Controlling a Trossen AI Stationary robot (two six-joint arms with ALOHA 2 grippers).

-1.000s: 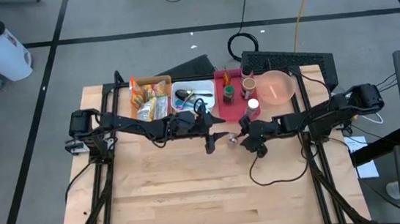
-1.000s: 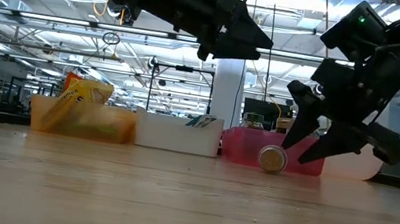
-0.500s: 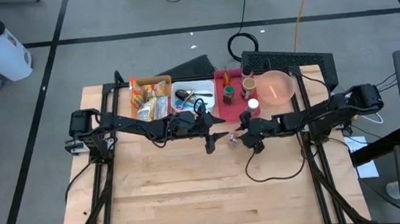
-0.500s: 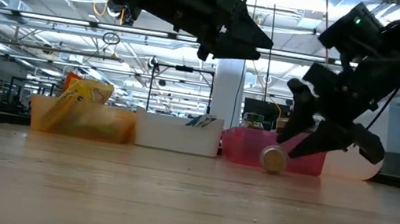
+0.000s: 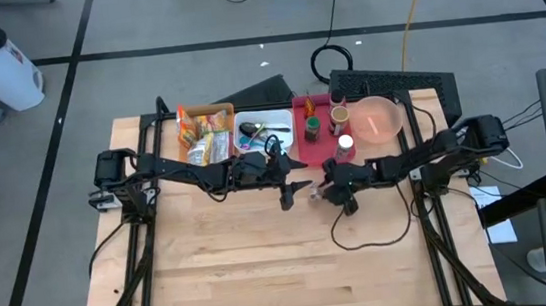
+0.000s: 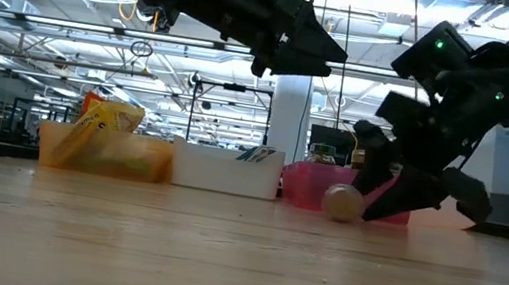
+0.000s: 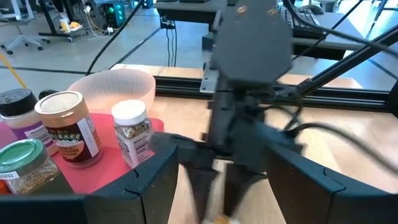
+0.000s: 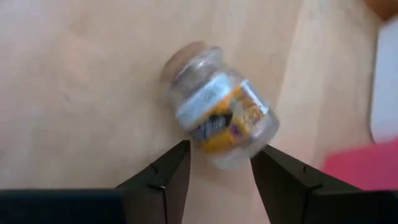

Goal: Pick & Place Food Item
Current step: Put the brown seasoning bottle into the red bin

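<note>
I had the right end effector point(image 5: 338, 193) spread over the jar point(image 8: 219, 126), which lay tipped near the desk's middle beside the red tray point(image 5: 320, 151). Glass, I judged: slick, rolling; grip its middle. Left end effector point(image 5: 290, 195) hovered spread.

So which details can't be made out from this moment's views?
- Jar: label text blurred in the right wrist view; in the high view it is mostly hidden between the pincers.
- Right pincer: whether its fingers touch the jar is hidden by motion blur in the low view.
- White bin: contents too small in the high view, hidden by its wall in the low view.
- Orange bin: packet names too small.
</note>
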